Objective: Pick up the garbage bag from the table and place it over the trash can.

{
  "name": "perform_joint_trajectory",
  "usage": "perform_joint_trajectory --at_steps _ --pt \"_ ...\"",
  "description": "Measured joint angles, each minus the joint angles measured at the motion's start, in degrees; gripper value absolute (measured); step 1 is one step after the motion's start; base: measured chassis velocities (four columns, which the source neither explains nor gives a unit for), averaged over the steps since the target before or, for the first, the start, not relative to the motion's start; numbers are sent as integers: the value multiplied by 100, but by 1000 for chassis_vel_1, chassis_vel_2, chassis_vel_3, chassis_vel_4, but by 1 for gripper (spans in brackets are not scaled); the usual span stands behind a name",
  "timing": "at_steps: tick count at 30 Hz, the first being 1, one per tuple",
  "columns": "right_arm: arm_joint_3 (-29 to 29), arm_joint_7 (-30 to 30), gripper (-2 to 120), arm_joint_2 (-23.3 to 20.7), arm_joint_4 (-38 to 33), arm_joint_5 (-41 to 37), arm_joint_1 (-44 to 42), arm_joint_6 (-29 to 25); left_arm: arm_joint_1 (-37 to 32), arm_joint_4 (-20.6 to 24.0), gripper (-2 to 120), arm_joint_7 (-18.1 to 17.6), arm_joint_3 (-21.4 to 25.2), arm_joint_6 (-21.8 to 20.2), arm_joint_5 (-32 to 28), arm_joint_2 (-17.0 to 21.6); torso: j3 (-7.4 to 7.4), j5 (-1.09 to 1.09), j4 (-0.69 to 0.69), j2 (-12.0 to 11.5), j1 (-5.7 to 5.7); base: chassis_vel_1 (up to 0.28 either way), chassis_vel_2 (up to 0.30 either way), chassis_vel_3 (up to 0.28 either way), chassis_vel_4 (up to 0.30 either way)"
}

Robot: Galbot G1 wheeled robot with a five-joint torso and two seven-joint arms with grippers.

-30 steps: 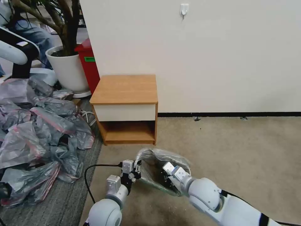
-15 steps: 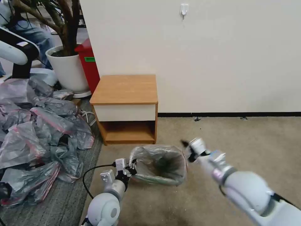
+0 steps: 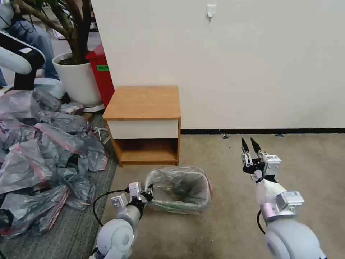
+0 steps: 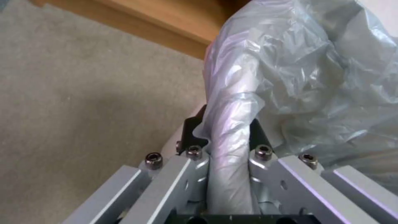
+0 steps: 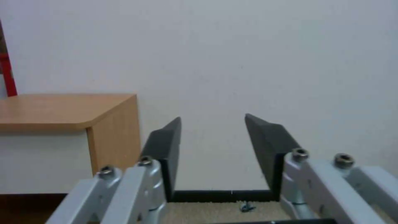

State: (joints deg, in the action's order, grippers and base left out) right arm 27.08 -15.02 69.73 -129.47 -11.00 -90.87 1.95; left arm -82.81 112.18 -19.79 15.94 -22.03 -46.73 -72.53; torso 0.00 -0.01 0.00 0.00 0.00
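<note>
Bag-fitting step nearing its finish, by the look of it.
Garbage bag (image 3: 178, 187) is lying draped over the trash can (image 3: 176, 208) on the carpet before the bench (image 3: 143, 102); the left hand (image 3: 146, 192) is pinching the bag-covered rim (image 4: 230, 124), while the right hand (image 3: 250, 153) is hovering released, well apart. Next move is probably calling for the left hand's letting go without dragging the film off.

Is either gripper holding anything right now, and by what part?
The left gripper pinches the garbage bag where it wraps the trash can's rim on the robot's left side. The right gripper is open, holding nothing.
</note>
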Motion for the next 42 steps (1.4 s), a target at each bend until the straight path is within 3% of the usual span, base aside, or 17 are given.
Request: perform_joint_trajectory --at_steps 5,10,15,18,30,32,37,41,42 --pt "-24 -7 64 85 15 34 -25 0 12 9 6 -388 50 -217 -308 17 -1 2 2 1 0 0 0 0 0" --pt "-42 -6 79 99 56 51 -50 -5 17 9 10 -488 72 -280 -343 29 -1 3 2 1 0 0 0 0 0" --pt "-64 0 96 122 114 82 -70 -41 23 33 26 -492 69 -295 -346 51 0 0 0 0 0 0 0 0 0" --pt "-74 4 107 125 146 84 -59 -45 54 61 42 -481 52 -307 -346 56 1 -2 -1 0 0 0 0 0 0" --pt "-110 12 113 163 246 96 -5 -94 87 94 84 -19 78 100 -131 80 0 1 0 0 0 0 0 0 0" --pt "-108 8 112 164 247 96 -2 -100 77 94 87 51 88 155 -71 81 0 1 -1 0 0 0 0 0 0" --pt "-75 90 107 183 232 -138 -6 -267 -36 137 89 509 184 572 297 93 0 1 0 0 1 0 0 0 0" --pt "95 634 100 280 209 -361 -133 -959 -273 280 97 1351 463 1375 1086 144 0 1 0 0 0 0 0 0 0" --pt "95 634 100 280 209 -361 -133 -959 -273 280 97 1351 463 1375 1086 144 0 1 0 0 0 0 0 0 0"
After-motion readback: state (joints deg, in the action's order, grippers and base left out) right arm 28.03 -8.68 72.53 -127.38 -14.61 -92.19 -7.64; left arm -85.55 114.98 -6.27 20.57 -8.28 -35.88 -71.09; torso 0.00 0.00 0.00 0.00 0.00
